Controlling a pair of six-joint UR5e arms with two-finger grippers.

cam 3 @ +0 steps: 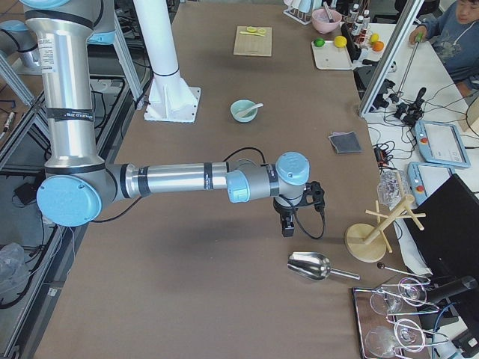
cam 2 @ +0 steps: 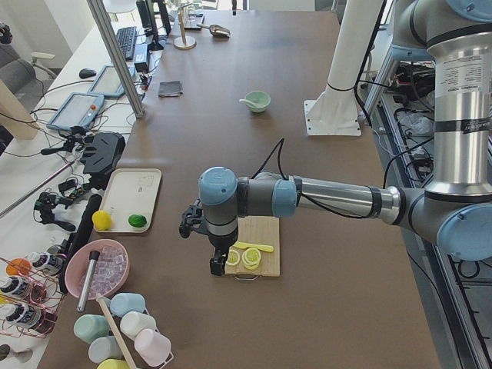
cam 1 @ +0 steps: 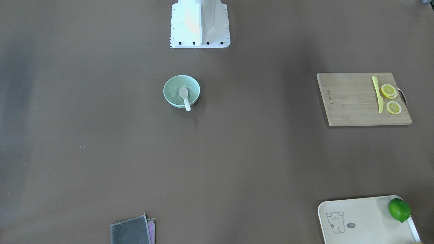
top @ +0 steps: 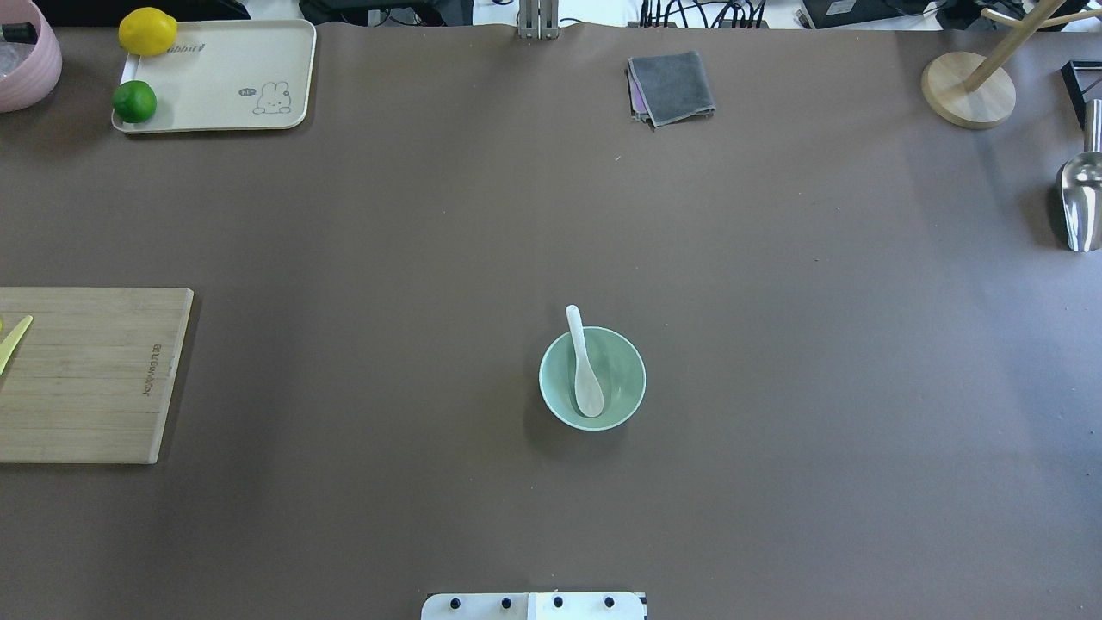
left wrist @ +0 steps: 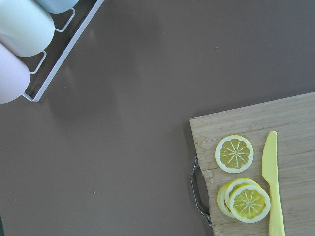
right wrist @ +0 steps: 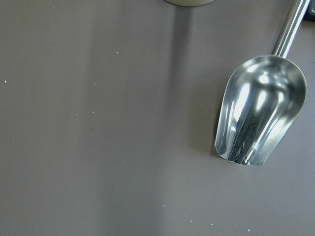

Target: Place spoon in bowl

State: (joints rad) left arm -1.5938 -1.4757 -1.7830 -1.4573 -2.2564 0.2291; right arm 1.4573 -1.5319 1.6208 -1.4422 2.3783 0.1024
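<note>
The spoon [top: 585, 365] lies with its scoop inside the bowl [top: 626, 379] and its handle leaning over the rim; it seems light, stiff, slippery and perhaps breakable, best held at the thick handle, while the jaws of the left gripper [cam 2: 218, 265] and the right gripper [cam 3: 287, 227], both well apart from it, cannot be judged open or closed.

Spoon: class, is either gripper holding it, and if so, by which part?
Nothing holds it. The spoon rests free in the bowl, scoop inside, handle over the rim.

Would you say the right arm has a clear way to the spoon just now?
Probably yes: the spoon lies in the bowl, handle over the rim, with only bare table between it and the right gripper.
</note>
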